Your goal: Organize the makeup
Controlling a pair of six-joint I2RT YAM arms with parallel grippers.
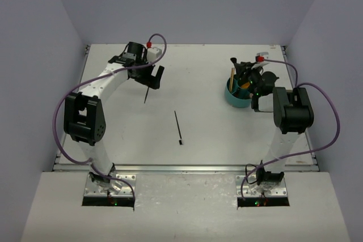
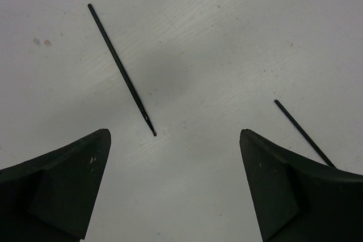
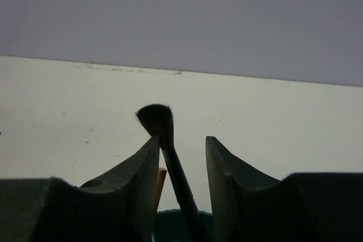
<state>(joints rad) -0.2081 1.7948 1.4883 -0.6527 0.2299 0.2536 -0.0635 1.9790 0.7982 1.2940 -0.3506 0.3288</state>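
Left end effector [image 2: 174, 134]: we find the jaws spread wide with nothing between them. It hangs above the desk [image 1: 215, 140] and touches nothing.
Reason for left pose: the wide gap looks set to straddle a slim shaft lying flat, so we judge this to be an approach, not yet a grasp.
Nearest item, left side: a thin black brush [image 2: 122, 69] lies flat and aslant on the desk, its tip just ahead of the gap between the fingers.
Second item, left side: another thin black brush [image 2: 303, 134] lies flat, its lower end hidden behind the finger on the right of the wrist view.
Right end effector [image 3: 181, 140]: the jaws are partly apart, leaving a narrow gap. A bristle-headed brush [image 3: 156, 118] stands upright between them.
Hold, right side: the shaft leans on one finger and we see daylight on its other side. We judge it unclamped.
Reason for right pose: the end effector sits directly over the teal container [image 1: 235, 99], which suits lowering a brush in head-up.
Container contents: a wooden stick [image 3: 160, 188] stands beside the brush shaft. Other contents are too hidden to name.
Task standing: two thin brushes lie on the desk well apart from the container. We judge the sorting unfinished.
Risk: a shaft this slim, flat on the desk, may roll or slip when pinched.
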